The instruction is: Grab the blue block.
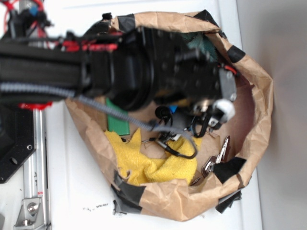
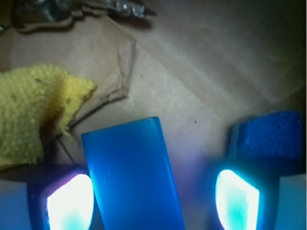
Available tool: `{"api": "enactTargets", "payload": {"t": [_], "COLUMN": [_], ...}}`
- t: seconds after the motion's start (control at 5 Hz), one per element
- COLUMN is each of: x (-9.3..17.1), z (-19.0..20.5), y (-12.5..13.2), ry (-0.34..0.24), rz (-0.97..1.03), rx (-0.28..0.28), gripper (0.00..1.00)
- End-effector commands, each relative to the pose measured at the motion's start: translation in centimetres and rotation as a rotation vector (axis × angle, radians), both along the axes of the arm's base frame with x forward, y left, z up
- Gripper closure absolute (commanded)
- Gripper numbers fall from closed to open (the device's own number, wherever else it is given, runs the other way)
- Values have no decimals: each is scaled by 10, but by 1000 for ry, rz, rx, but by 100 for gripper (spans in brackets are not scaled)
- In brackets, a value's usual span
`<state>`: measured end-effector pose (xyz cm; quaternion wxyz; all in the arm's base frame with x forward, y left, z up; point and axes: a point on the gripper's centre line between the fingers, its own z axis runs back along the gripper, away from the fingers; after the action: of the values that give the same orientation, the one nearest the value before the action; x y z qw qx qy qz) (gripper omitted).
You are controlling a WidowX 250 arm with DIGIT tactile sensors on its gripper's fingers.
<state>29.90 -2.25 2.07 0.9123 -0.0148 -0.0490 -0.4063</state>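
Note:
The blue block (image 2: 132, 177) lies flat on the brown paper, a smooth sky-blue rectangle running from the lower edge of the wrist view up to its middle. My gripper (image 2: 153, 201) is open and straddles it. The left finger (image 2: 69, 201) is close beside the block's left edge. The right finger (image 2: 237, 199) stands apart from it, with bare paper between. In the exterior view my black arm (image 1: 158, 62) reaches down into the paper bag and covers the block.
A darker royal-blue rough block (image 2: 271, 134) sits just beyond the right finger. A yellow cloth (image 2: 29, 115) (image 1: 148, 163) lies on the left, keys (image 2: 120, 7) (image 1: 216, 160) further off. A green block (image 1: 117, 120) rests near the bag's wall (image 1: 259, 96).

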Motion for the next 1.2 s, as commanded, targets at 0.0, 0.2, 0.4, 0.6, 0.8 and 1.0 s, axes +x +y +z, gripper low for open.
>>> {"api": "enactTargets", "payload": {"t": [0.0, 0.2, 0.4, 0.6, 0.8, 1.0], "x": [-35, -37, -33, -31, -31, -31], "z": [-9, -6, 5, 0, -6, -13], "y": [-35, -32, -20, -15, -1, 25], "ry": [78, 69, 53, 78, 116, 156], "rz": [-94, -68, -32, -8, 40, 140], "rx": [20, 31, 7, 17, 40, 30], "gripper": [0, 0, 0, 0, 0, 36]}}
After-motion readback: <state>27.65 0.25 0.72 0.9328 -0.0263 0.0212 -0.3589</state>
